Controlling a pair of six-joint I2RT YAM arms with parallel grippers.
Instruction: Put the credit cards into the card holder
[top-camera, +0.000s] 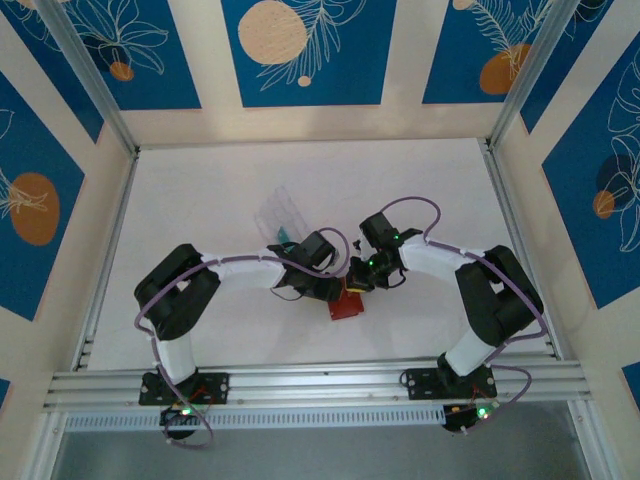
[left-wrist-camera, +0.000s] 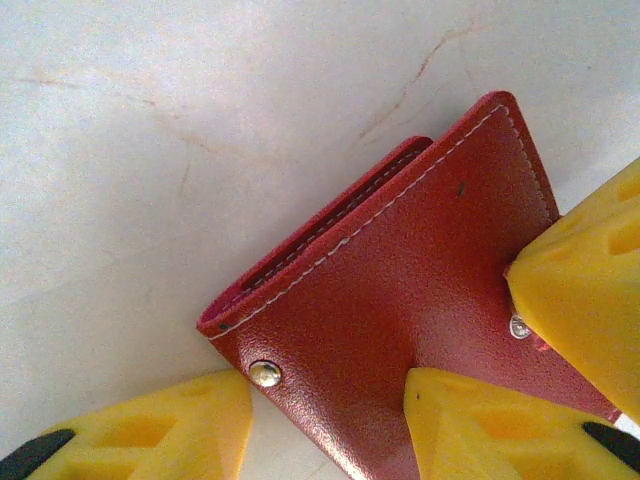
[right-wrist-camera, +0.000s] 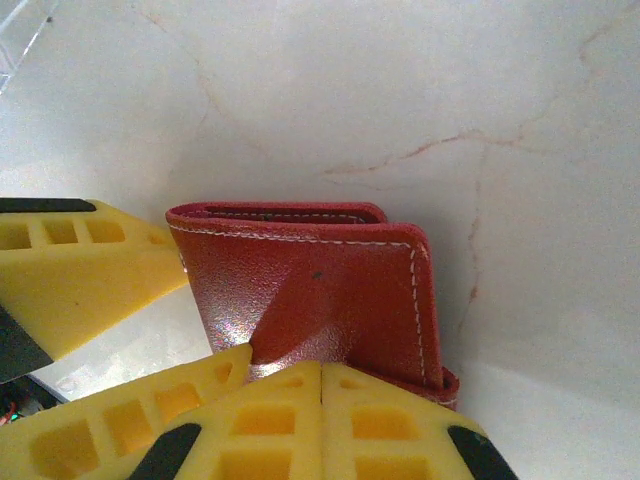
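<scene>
**Red card holder (top-camera: 347, 304) lying between two sets of yellow fingers**

Beginning at the left of the overhead view, we are seeing a clear plastic case (top-camera: 280, 212) lying on the white table (top-camera: 200, 190), to the left of the card holder and beyond it, apart from it. A small teal-green patch (top-camera: 284, 236) is showing at the edge of the case that faces the card holder. It is too small for us to tell whether it is one of the credit cards.

Moving right, the left gripper (left-wrist-camera: 330, 395) is reaching in over the card holder from its left side. Its yellow fingers (left-wrist-camera: 160, 430) are standing apart, and a corner of the card holder is sitting between them. One finger is resting against the card holder's edge just beside a metal snap (left-wrist-camera: 265, 374), while the other is lying across its red face. We cannot tell whether these fingers are actually clamping the card holder or only bracketing it.

The card holder itself is lying flat on the table, between the two wrists and nearer the arm bases than the case. It is folded, with white stitching running along its edges, and the dark mouth of a slot is showing along its far edge.

Further right, the right gripper (right-wrist-camera: 320, 372) is coming in from the card holder's right side. Its fingers are pressed tight together, nothing is showing between them, and their tips are over the right side of the card holder's red face.
</scene>
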